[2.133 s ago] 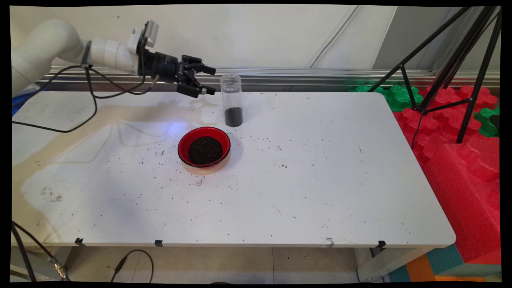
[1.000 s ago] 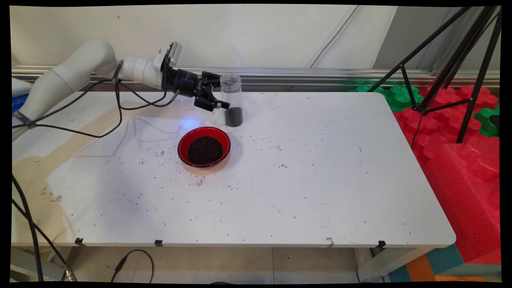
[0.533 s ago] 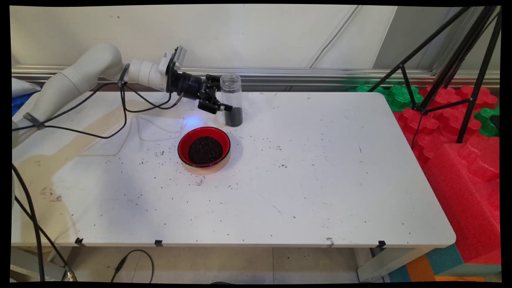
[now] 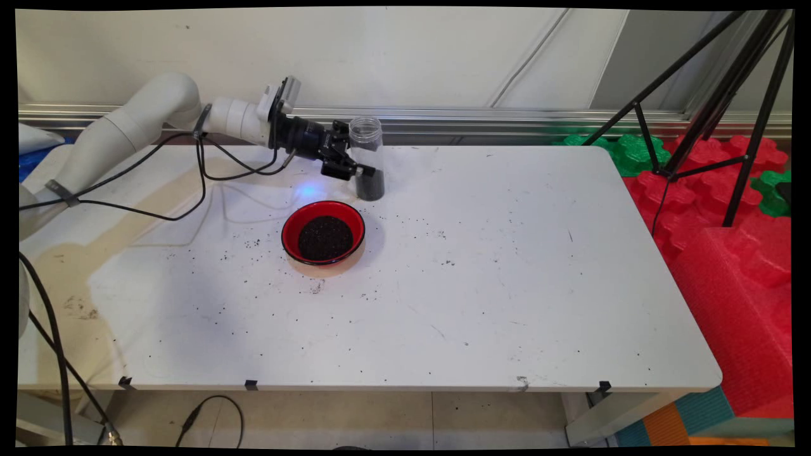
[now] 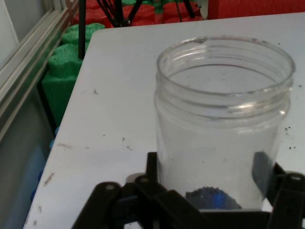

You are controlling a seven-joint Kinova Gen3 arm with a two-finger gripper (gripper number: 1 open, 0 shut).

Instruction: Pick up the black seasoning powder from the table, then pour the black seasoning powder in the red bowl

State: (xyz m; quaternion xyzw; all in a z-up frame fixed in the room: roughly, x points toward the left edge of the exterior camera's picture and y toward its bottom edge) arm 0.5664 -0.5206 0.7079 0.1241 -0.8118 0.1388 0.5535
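The gripper (image 4: 355,163) is positioned at the far side of the bench (image 4: 507,285), reaching in from the left with its axis tilted slightly downward. A clear plastic jar (image 4: 367,158) is located directly ahead of the fingers (image 5: 151,168) and between them. In the hand view, the jar is seen flanked by one finger on each side near the lower part of its wall. The fingers are spread around the jar. Whether the pads are already touching the wall cannot be told from either view. The jar stands upright, with its long axis vertical and roughly crosswise to the line of approach. Its mouth is open, and no lid is seen.

A layer of dark granular material (image 4: 369,185) is contained in the bottom of the jar; the upper part is empty. A red bowl (image 4: 323,232) is placed on the bench near the jar, on the side towards the camera, apart from it. A heap of the same dark grains is held in the bowl. Loose grains are scattered over the bench surface around both containers.
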